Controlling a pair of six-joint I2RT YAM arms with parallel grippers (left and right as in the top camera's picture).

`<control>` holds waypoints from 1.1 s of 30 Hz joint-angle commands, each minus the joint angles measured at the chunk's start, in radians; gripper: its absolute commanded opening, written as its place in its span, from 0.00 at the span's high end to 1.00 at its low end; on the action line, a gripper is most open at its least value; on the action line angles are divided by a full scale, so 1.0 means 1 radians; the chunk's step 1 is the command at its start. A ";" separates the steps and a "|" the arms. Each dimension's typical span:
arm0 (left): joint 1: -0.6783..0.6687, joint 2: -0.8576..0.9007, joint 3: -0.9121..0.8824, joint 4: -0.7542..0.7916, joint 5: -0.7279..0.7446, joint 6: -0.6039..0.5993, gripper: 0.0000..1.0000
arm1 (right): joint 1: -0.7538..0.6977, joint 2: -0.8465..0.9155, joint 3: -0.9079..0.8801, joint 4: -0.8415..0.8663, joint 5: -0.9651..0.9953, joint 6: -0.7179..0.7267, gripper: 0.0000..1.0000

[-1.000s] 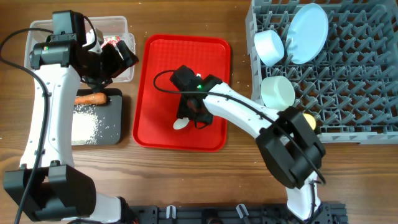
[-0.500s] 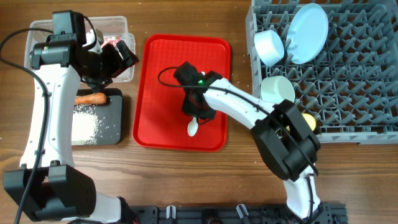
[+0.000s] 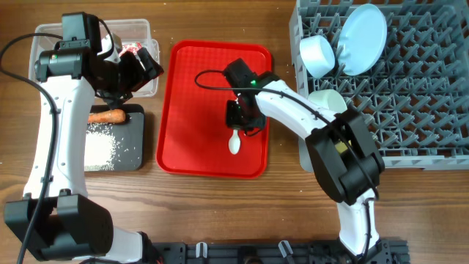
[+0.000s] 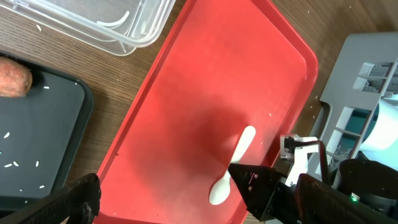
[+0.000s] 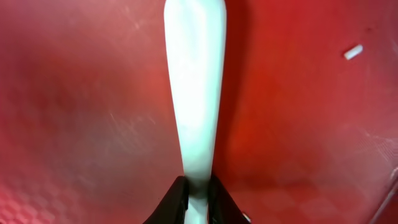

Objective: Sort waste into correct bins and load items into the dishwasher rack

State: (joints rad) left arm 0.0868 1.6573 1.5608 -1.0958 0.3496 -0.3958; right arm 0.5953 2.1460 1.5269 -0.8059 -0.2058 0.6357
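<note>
My right gripper (image 3: 239, 117) is shut on the handle of the white spoon (image 3: 234, 141), whose bowl points toward the front of the red tray (image 3: 183, 95). In the right wrist view the fingertips (image 5: 180, 194) pinch the spoon (image 5: 194, 93) over red plastic. My left gripper (image 3: 139, 70) hangs open, holding nothing, over the corner of the clear tub (image 3: 44, 33). A carrot (image 3: 108, 116) and rice grains (image 3: 99, 147) lie in the black tray (image 3: 135, 158). A red wrapper (image 3: 132, 48) sits in the tub. The grey rack (image 3: 410, 110) holds a blue plate (image 3: 364, 38), blue bowl (image 3: 317, 55) and green bowl (image 3: 327, 108).
The left wrist view shows the spoon (image 4: 233, 168) on the red tray (image 4: 186, 112), with the right gripper's black body beside it, the carrot (image 4: 12, 76) and the tub edge (image 4: 124, 31). A stray rice grain (image 5: 353, 52) lies on the tray. Wooden tabletop surrounds everything.
My right gripper closed on the spoon's handle and moved right across the red tray, carrying the spoon with it. The left arm has stayed still.
</note>
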 commanded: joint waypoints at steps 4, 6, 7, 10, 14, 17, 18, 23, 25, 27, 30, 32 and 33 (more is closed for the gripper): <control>-0.002 -0.025 0.010 0.001 -0.002 -0.002 0.00 | -0.015 0.006 -0.014 -0.018 0.014 -0.119 0.96; -0.002 -0.025 0.010 0.001 -0.002 -0.002 0.00 | -0.015 -0.025 -0.014 -0.017 0.013 -0.134 0.96; -0.002 -0.025 0.010 0.001 -0.002 -0.002 0.00 | -0.015 -0.040 -0.014 -0.017 0.014 -0.139 0.95; -0.002 -0.025 0.010 0.001 -0.002 -0.002 0.00 | -0.019 -0.108 -0.013 -0.016 0.022 -0.149 0.96; -0.002 -0.025 0.010 0.001 -0.002 -0.002 0.00 | -0.024 -0.261 -0.013 -0.018 0.087 -0.188 0.96; -0.002 -0.025 0.010 0.001 -0.002 -0.002 0.00 | -0.024 -0.279 -0.013 -0.015 0.135 -0.185 0.94; -0.002 -0.025 0.010 0.001 -0.002 -0.002 0.00 | -0.023 -0.274 -0.014 -0.013 0.134 -0.169 0.86; -0.002 -0.025 0.010 0.001 -0.002 -0.002 0.00 | -0.005 -0.220 -0.014 -0.008 0.135 -0.061 0.43; -0.002 -0.025 0.010 0.001 -0.002 -0.002 0.00 | 0.016 -0.183 -0.014 0.000 0.139 -0.042 0.33; -0.002 -0.025 0.010 0.001 -0.002 -0.002 0.00 | 0.040 -0.141 -0.014 0.010 0.153 -0.030 0.27; -0.002 -0.025 0.010 0.001 -0.002 -0.002 0.00 | 0.074 -0.081 -0.014 0.018 0.174 -0.007 0.27; -0.002 -0.025 0.010 0.001 -0.002 -0.002 0.00 | 0.090 -0.055 -0.014 0.016 0.192 0.003 0.28; -0.002 -0.025 0.010 0.001 -0.002 -0.002 0.00 | 0.099 -0.047 -0.014 0.011 0.205 0.022 0.30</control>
State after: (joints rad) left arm 0.0868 1.6569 1.5608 -1.0958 0.3496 -0.3954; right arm 0.6693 2.0571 1.5131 -0.7914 -0.0593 0.6025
